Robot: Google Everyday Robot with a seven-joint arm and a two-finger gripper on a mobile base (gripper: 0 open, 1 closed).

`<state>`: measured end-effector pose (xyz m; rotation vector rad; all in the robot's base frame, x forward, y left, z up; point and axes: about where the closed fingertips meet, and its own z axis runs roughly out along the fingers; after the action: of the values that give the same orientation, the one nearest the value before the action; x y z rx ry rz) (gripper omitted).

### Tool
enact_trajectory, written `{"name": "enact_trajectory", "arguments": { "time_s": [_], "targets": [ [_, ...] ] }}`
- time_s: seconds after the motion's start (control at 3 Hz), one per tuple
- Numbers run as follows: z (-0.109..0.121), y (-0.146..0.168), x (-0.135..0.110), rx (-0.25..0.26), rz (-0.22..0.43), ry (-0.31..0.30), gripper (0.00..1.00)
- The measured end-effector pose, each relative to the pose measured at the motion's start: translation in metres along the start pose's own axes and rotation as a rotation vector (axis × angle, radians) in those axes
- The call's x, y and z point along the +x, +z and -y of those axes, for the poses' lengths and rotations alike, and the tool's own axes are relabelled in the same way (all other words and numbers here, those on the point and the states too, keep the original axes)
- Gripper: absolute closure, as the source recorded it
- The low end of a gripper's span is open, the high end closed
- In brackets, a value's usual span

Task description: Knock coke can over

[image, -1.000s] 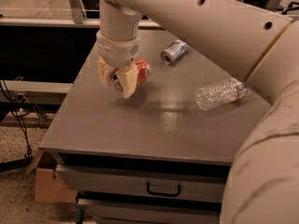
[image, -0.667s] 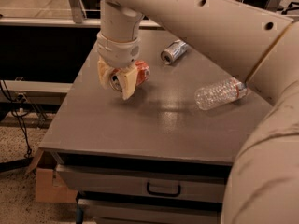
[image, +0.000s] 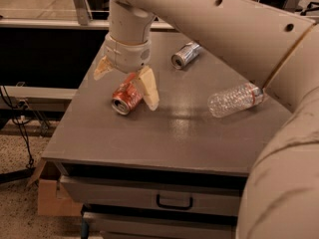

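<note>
The coke can (image: 125,96), red-orange with a silver top, lies on its side on the grey table (image: 149,138) near the left edge, its top pointing front-left. My gripper (image: 124,88) hangs straight above it, open, with one cream finger (image: 102,68) to the can's left and the other finger (image: 149,88) against its right side. The fingers straddle the can without closing on it. My arm comes in from the upper right.
A plain silver can (image: 184,55) lies on its side at the back of the table. A clear plastic bottle (image: 234,99) lies at the right, next to my arm. A drawer handle (image: 174,201) is in front below; a cardboard box (image: 50,200) stands on the floor at left.
The coke can, which was held between the fingers, has been let go and now lies free. The fingers stand wider apart than before.
</note>
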<state>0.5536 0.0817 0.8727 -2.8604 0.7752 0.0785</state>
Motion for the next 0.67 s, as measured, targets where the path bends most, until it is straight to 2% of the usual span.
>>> {"name": "enact_trajectory", "arguments": {
  "time_s": [0.33, 0.67],
  "targets": [
    [-0.004, -0.007, 0.002, 0.038, 0.012, 0.049, 0.00],
    [-0.031, -0.037, 0.015, 0.194, -0.021, 0.253, 0.00]
  ]
}}
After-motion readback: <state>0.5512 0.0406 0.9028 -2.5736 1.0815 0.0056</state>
